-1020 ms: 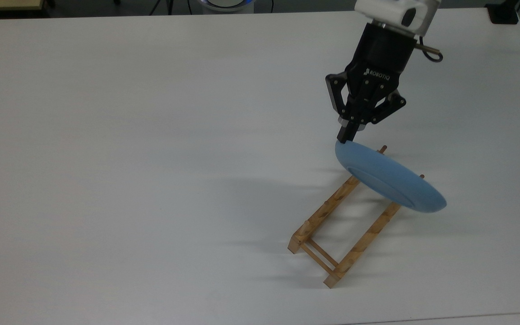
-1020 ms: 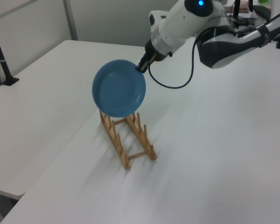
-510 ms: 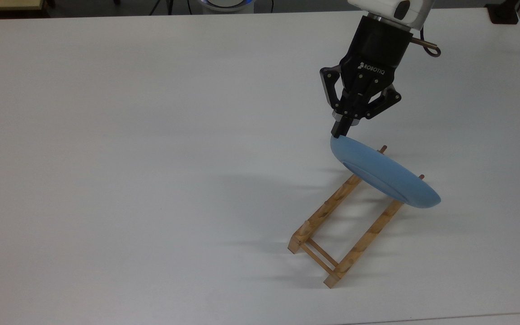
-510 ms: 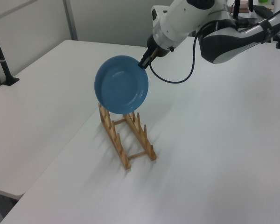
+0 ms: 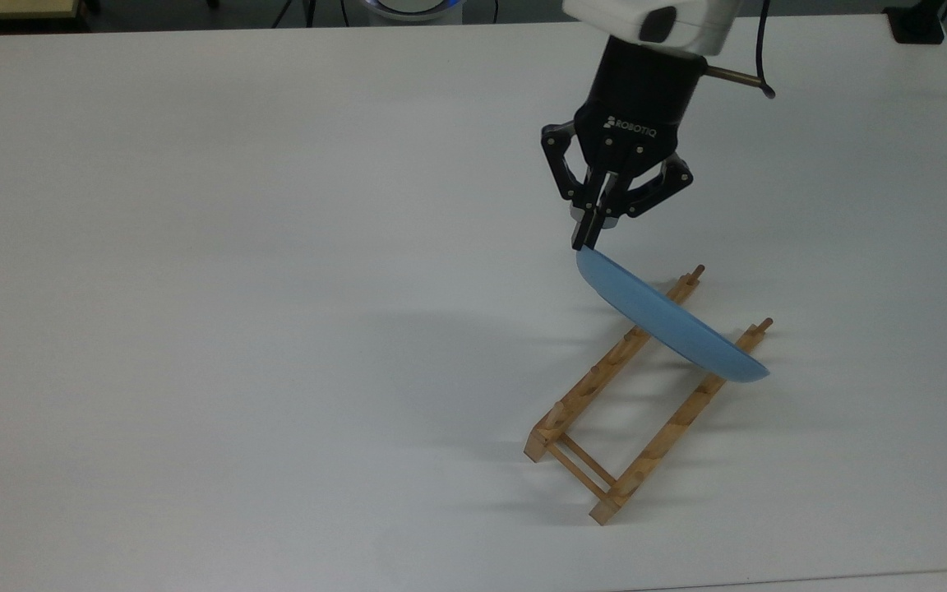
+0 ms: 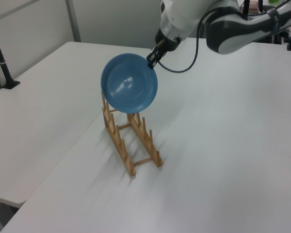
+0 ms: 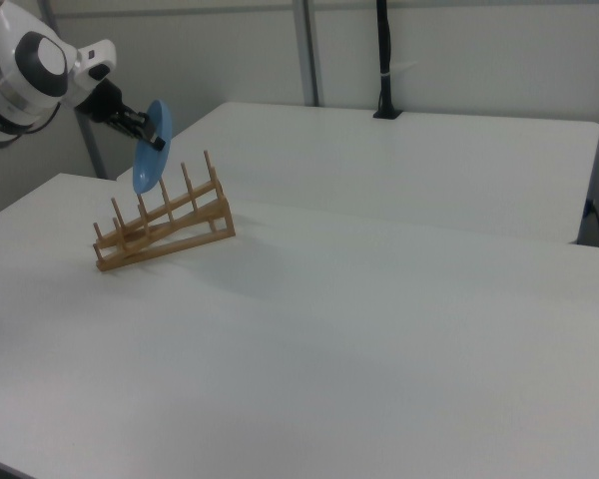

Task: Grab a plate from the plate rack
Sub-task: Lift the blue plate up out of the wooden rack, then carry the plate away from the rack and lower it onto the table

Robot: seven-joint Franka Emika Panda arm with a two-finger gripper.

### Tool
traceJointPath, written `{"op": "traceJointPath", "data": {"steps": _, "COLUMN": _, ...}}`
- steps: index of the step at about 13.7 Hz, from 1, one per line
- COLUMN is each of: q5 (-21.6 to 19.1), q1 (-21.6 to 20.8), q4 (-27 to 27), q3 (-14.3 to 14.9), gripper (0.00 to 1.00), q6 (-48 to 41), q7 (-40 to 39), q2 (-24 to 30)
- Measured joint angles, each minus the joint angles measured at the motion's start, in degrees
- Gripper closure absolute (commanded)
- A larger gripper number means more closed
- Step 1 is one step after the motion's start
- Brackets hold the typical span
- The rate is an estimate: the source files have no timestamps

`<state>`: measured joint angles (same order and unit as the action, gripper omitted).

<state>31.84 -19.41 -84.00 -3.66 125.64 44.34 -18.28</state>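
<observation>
The plate (image 5: 671, 327) hangs from my gripper (image 5: 587, 238), pinched by its rim between my two closed-in fingers. In the top view it sits right of centre, seen nearly edge-on as a slanted blue sliver running from my fingertips down toward the lower right. In the left view the plate (image 6: 129, 83) shows its full round face in the upper middle of the frame, with my gripper (image 6: 152, 61) biting its upper right edge. In the right view the plate (image 7: 151, 148) is a narrow tilted oval at the upper left, and my gripper (image 7: 155, 140) clamps it from the left side.

Below it stands the plate rack (image 5: 630, 403), its two notched rails running diagonally from the lower middle up toward the right in the top view. The plate's lower edge overlaps the far end of the rack there. In the left view the plate rack (image 6: 131, 141) sits just under the plate, whose bottom edge is below the tops of the far pegs; I cannot tell whether it touches them. In the right view the plate rack (image 7: 165, 228) has the plate raised above its left-hand pegs.

Everything rests on a white table (image 5: 235, 288), with a black cable (image 6: 184, 63) looping from my wrist.
</observation>
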Motion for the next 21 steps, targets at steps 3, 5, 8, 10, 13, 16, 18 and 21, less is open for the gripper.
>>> {"op": "traceJointPath", "data": {"steps": 3, "q5": -4.94, "q1": 1.34, "q4": -0.01, "q3": 0.03, "gripper": 1.00, "q6": -1.69, "q7": -4.44, "q2": 0.83}}
{"op": "traceJointPath", "data": {"steps": 5, "q5": -7.06, "q1": 1.62, "q4": -0.01, "q3": 0.02, "gripper": 1.00, "q6": -4.11, "q7": -7.10, "q2": 1.06}}
{"op": "traceJointPath", "data": {"steps": 8, "q5": -14.44, "q1": 2.99, "q4": -0.02, "q3": 0.04, "gripper": 1.00, "q6": -7.15, "q7": -15.61, "q2": 1.07}}
{"op": "traceJointPath", "data": {"steps": 10, "q5": -18.97, "q1": 4.48, "q4": -0.02, "q3": 0.05, "gripper": 1.00, "q6": -9.59, "q7": -22.05, "q2": 1.24}}
{"op": "traceJointPath", "data": {"steps": 13, "q5": -24.81, "q1": 6.22, "q4": 0.00, "q3": 0.05, "gripper": 1.00, "q6": -16.73, "q7": -32.57, "q2": 2.87}}
{"op": "traceJointPath", "data": {"steps": 16, "q5": -27.94, "q1": 8.31, "q4": 0.00, "q3": 0.06, "gripper": 1.00, "q6": -24.41, "q7": -43.29, "q2": 4.65}}
{"op": "traceJointPath", "data": {"steps": 18, "q5": -29.22, "q1": 9.73, "q4": -0.04, "q3": 0.06, "gripper": 1.00, "q6": -29.50, "q7": -51.53, "q2": 5.17}}
{"op": "traceJointPath", "data": {"steps": 21, "q5": -29.53, "q1": 11.54, "q4": -0.47, "q3": 0.06, "gripper": 1.00, "q6": -34.07, "q7": -62.45, "q2": 5.16}}
